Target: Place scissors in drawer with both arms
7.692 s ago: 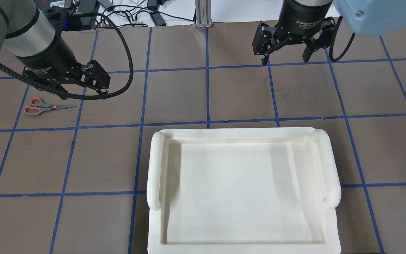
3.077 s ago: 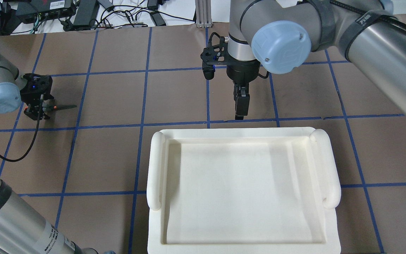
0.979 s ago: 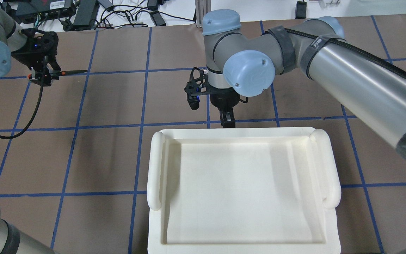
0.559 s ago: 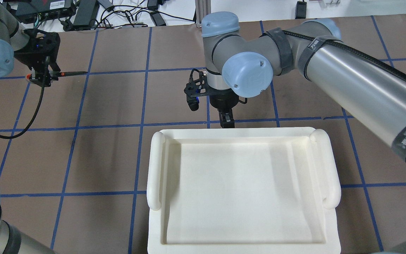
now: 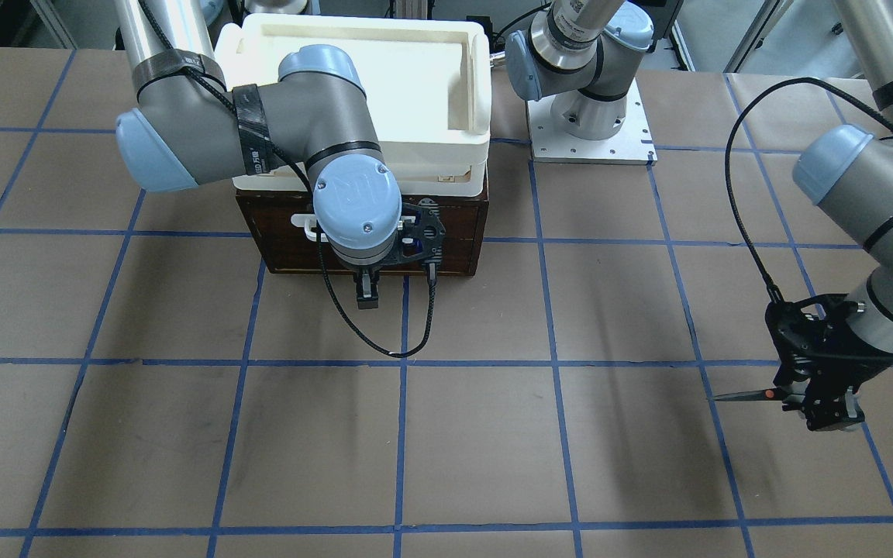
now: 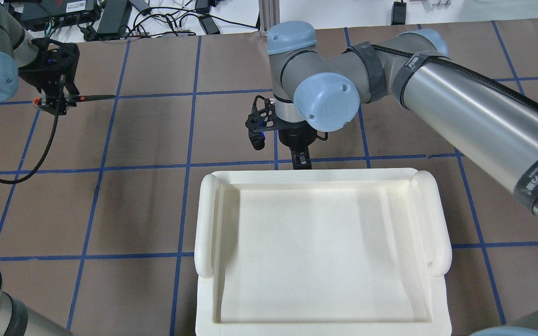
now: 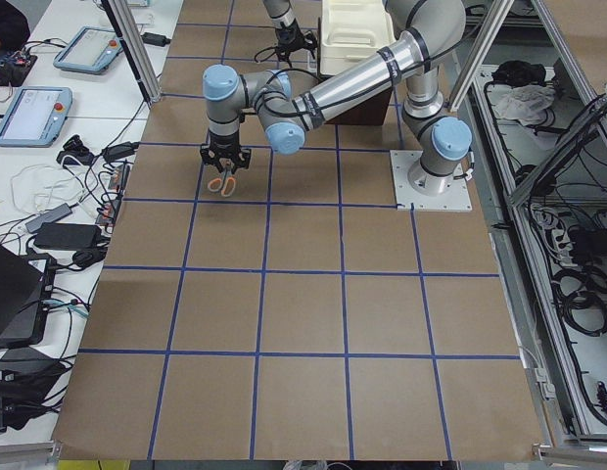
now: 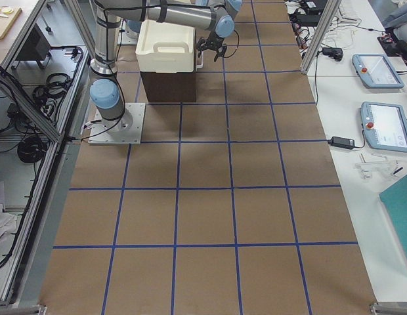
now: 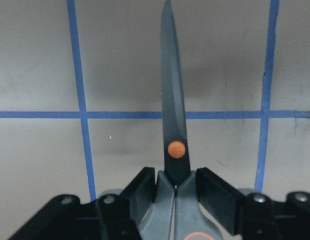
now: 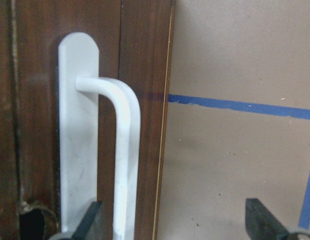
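My left gripper (image 6: 56, 100) is shut on the grey, orange-lined handles of the scissors (image 6: 94, 97) and holds them above the table, dark blade level and pointing towards the table's middle. The left wrist view has the blade (image 9: 172, 115) sticking out between the black fingers (image 9: 215, 195). The dark brown drawer (image 5: 454, 232) is closed under the cream bin. My right gripper (image 5: 367, 294) hangs open in front of it. In the right wrist view the white bar handle (image 10: 122, 150) runs between the two fingertips (image 10: 92, 220), close to one of them.
A cream-white bin (image 6: 208, 219) sits on top of the drawer's cabinet and hides it from overhead. The left arm's base plate (image 5: 590, 128) is beside the cabinet. Cables and power bricks (image 6: 110, 14) lie past the far table edge. Brown paper with blue tape lines covers the table.
Since the earliest frames my left gripper has taken the scissors off the table and lifted them, and the right arm has swung down to the drawer front. Over the last second almost nothing moved.
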`<state>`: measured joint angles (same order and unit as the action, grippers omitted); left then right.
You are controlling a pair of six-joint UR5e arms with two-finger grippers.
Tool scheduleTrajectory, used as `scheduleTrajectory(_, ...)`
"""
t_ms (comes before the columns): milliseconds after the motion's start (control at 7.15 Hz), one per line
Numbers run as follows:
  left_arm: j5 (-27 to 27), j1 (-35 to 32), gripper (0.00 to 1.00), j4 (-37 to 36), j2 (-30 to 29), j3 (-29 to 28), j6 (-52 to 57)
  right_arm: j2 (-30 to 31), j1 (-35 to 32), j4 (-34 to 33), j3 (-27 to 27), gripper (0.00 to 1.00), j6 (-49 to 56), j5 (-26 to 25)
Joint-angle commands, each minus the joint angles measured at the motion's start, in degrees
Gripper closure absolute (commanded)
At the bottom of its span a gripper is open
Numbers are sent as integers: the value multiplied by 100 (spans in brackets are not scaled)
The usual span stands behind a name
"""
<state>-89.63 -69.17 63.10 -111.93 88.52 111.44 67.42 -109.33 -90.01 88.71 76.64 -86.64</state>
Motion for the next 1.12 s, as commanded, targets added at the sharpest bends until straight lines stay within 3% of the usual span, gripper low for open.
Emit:
scheduleTrajectory(0, -2, 0, 100, 0, -13, -1, 0, -1, 0, -60, 33, 0, 9, -20)
scheduleTrajectory(979, -2, 9, 100, -9, -22, -1, 0, -27, 0, -465, 15, 0, 88, -28)
